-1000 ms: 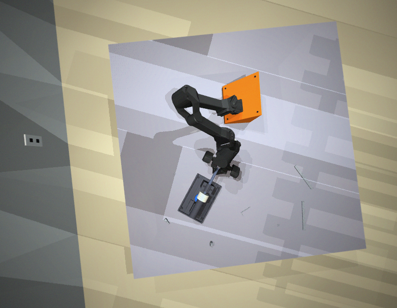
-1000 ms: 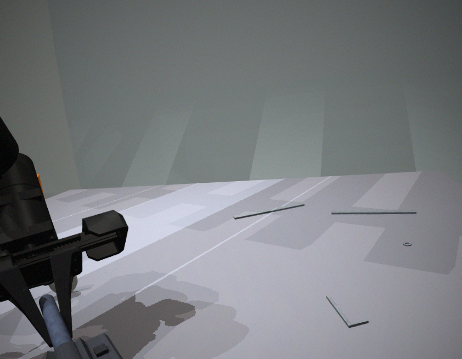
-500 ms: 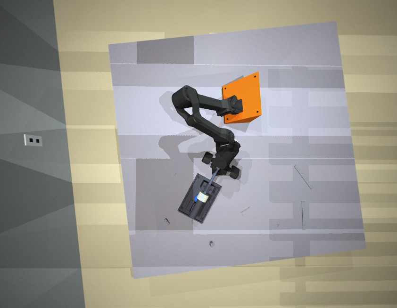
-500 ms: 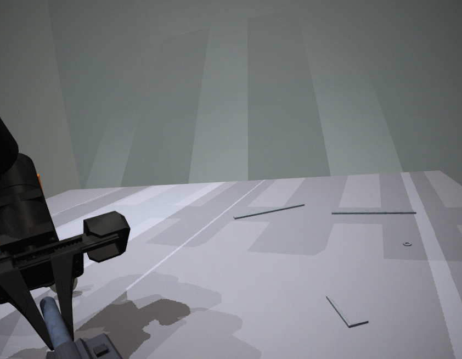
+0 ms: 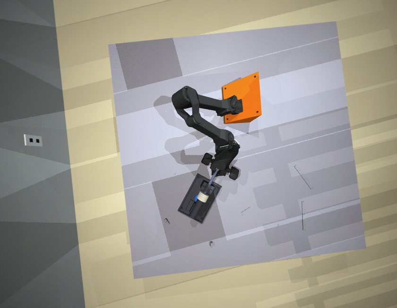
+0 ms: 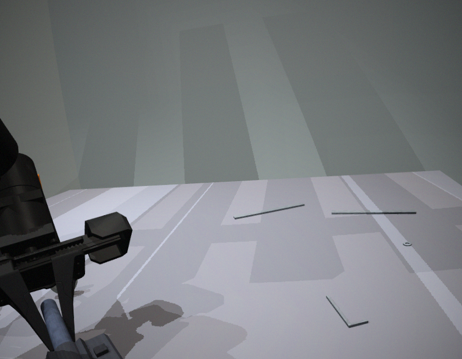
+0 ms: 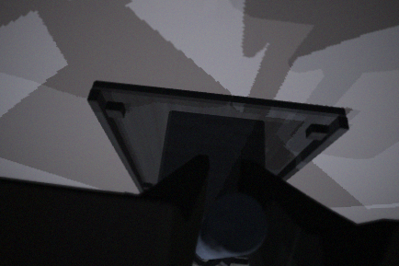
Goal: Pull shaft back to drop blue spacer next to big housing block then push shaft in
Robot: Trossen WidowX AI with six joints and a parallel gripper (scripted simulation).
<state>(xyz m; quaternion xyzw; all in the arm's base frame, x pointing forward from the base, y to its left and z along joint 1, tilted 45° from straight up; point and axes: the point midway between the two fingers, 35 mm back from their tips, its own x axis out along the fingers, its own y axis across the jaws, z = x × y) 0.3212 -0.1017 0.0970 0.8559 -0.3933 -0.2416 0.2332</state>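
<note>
My gripper (image 6: 62,342) (image 7: 222,168) is shut on the blue-grey shaft (image 5: 212,178) (image 6: 55,324) (image 7: 236,225), which sticks out of the dark fixture in line with the housing. The pale cream spacers (image 5: 202,197) sit packed together on the shaft line between the near support (image 6: 97,347) and the big housing block (image 5: 198,209). The blue spacer (image 5: 196,198) shows as a blue patch at the left side of the cream ones, off to the side of the shaft line. Whether it lies flat is hidden. The shaft's inner end is hidden too.
The dark fixture base (image 5: 214,195) stands on the grey table, and its edge also shows in the wrist view (image 7: 221,92). The arm's orange base plate (image 5: 248,96) is behind. Thin rods, an L-shaped piece (image 6: 348,322) and a small ring (image 6: 407,243) lie right of it.
</note>
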